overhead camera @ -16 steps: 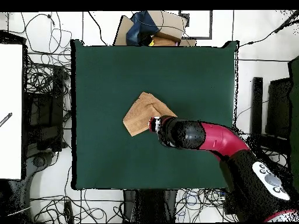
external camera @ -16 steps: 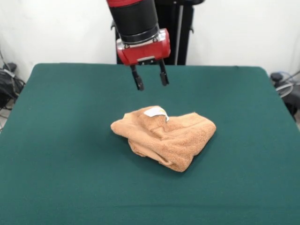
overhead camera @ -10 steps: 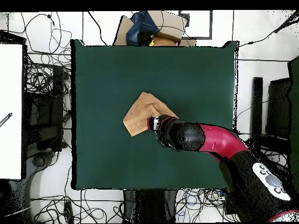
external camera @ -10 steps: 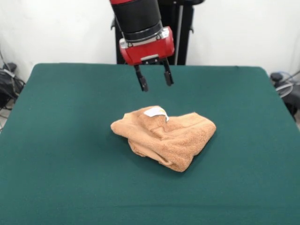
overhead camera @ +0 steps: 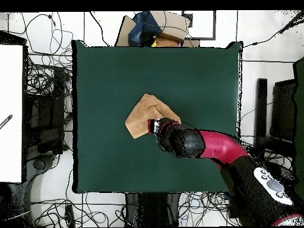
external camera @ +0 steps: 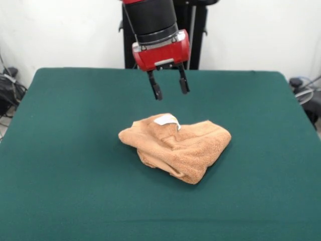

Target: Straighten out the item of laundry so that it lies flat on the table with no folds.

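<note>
Claw (external camera: 170, 90) apart, empty, above bunched towel (external camera: 176, 145). I'd descend onto the tagged (external camera: 167, 119) corner, pinching one layer only.

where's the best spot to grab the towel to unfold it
Probably the raised folded corner by the white tag on the towel, coming straight down from above. That corner sits highest on the heap, on its far side, and the open end effector hangs just above and behind it.
</note>
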